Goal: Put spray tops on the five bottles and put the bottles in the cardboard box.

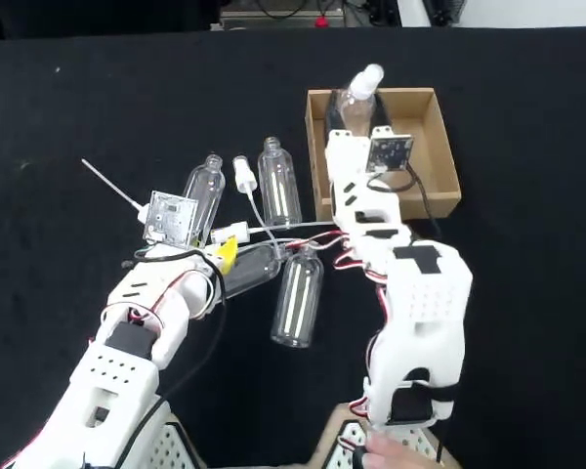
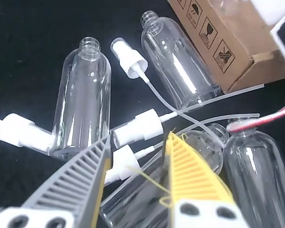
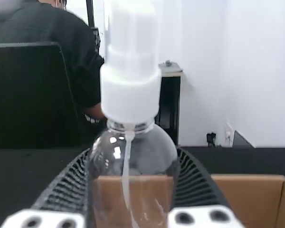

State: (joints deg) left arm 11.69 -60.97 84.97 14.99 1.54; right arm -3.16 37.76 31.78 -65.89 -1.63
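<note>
Now, the right gripper (image 3: 133,190) is clamped on the capped bottle (image 3: 133,156), its ribbed fingers (image 3: 69,185) pressed to either side of the clear body, and the white spray top (image 3: 130,90) sits on the neck. That bottle stands upright at the far left corner of the cardboard box (image 1: 439,147), with its lower half in front of the far box wall; whether its base touches the box floor I cannot tell. On the black table (image 1: 98,98) four bottles lie on their sides without tops. The first bare bottle (image 1: 203,191) and the second bare bottle (image 1: 278,181) lie side by side beside the box, necks pointing away from the arms. The third bare bottle (image 1: 249,269) and the fourth bare bottle (image 1: 298,293) lie nearer the arms. The left gripper (image 2: 138,138) hangs over that cluster with its grey and yellow jaws spread apart, holding nothing. One loose spray top (image 2: 128,59) lies between the two far necks, its thin tube trailing across. A second loose top (image 2: 137,128) lies just past the jaw tips, a third loose top (image 2: 118,164) between them, and a fourth loose top (image 2: 19,133) lies at the base of the first bare bottle.
</note>
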